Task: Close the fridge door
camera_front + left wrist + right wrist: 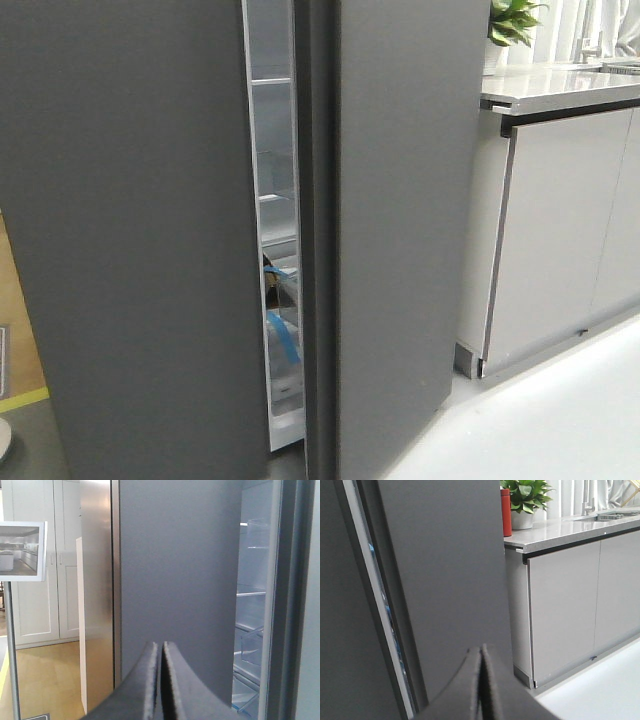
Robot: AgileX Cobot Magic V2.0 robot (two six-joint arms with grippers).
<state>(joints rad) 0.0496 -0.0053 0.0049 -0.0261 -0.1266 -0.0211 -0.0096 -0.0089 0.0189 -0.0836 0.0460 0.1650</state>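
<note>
We see the fridge door (410, 230), a tall flat matte dark-grey panel with no handle and a thick darker side face, standing ajar just beside the narrow lit opening of white fridge shelves (277, 200). A similar dark-grey panel edged by a pale strip (130, 230) stands on the other side of that opening. We judge the door stiff, fairly heavy and smooth, swinging on its hinge, so there is nothing to grasp. We would push flat on its broad face, near the edge by the opening. Our left gripper (160, 680) and right gripper (481, 680) both have their fingers pressed together, holding nothing. The right gripper faces the door's face.
</note>
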